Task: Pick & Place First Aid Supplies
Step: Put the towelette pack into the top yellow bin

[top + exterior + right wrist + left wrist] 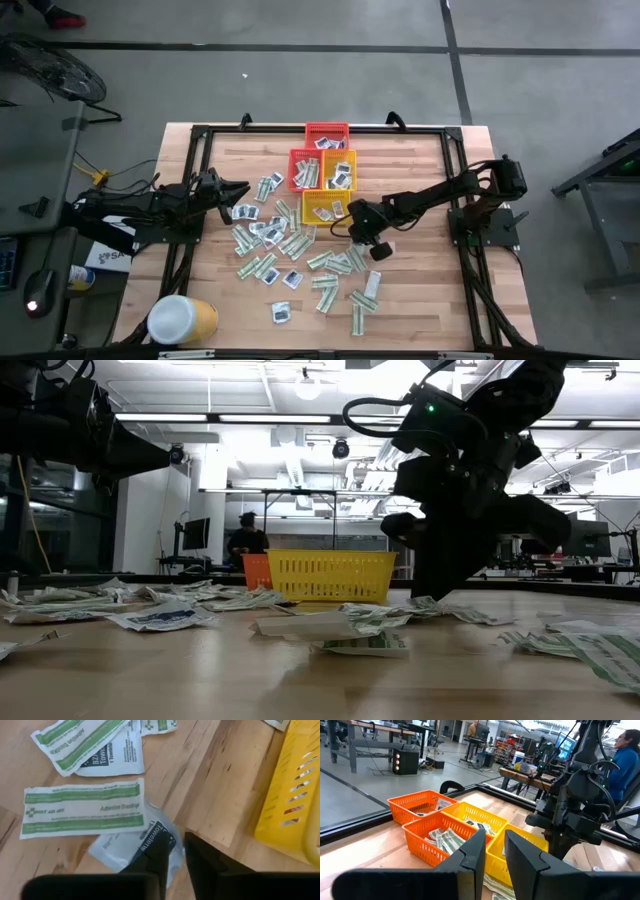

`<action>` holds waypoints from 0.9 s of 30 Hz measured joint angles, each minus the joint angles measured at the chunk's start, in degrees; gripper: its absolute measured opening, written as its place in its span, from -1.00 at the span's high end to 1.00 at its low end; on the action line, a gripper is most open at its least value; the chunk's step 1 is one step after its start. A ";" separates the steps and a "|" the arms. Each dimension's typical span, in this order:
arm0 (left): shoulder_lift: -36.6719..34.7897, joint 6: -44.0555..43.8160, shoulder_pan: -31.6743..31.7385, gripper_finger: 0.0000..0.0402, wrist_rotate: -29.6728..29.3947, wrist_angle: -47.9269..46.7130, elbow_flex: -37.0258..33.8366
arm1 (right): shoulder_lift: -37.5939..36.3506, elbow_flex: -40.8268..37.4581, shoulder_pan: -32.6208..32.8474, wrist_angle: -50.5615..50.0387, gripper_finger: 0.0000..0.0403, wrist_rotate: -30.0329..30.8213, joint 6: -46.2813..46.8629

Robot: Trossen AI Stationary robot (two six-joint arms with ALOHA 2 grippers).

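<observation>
Packets [290, 250] of first aid supplies lie scattered over the middle of the wooden table [420, 310], green-and-white strips mixed with white squares. From above, the left gripper [238, 190] hangs at the left edge of the scatter; its wrist view shows its fingers [472, 852] a narrow gap apart with nothing between them, pointing at the orange baskets [427, 827] and the yellow basket [520, 847]. The overhead view shows some packets already in those baskets, grouped at the table's far middle. The right gripper [358, 232] sits just right of the nearest yellow basket [322, 206]; its wrist view alone shows its fingers [160, 855] nearly together, pinching the edge of a white towelette packet [127, 847] that lies partly under a green bandage strip [82, 807]. The low view adds a person [245, 540] far behind the table.
</observation>
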 joint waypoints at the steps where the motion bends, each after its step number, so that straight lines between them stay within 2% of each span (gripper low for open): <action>1: 0.00 0.00 0.00 0.64 0.00 0.00 0.02 | 0.00 0.00 0.00 -0.32 0.80 -0.04 0.47; 6: -0.02 0.02 0.00 0.64 0.00 0.00 0.00 | 0.00 0.04 -0.02 -1.88 0.98 0.06 2.87; 11: -0.02 0.00 0.00 0.64 0.00 0.00 0.02 | -0.96 -0.02 0.02 -3.56 0.99 0.50 9.53; 19: 0.00 0.00 -0.02 0.64 0.00 0.00 0.00 | -7.73 -0.24 0.76 -10.72 1.00 0.96 16.80; 27: -0.01 0.02 0.00 0.64 0.00 0.00 0.00 | -14.21 1.96 0.74 -18.95 1.00 1.04 19.95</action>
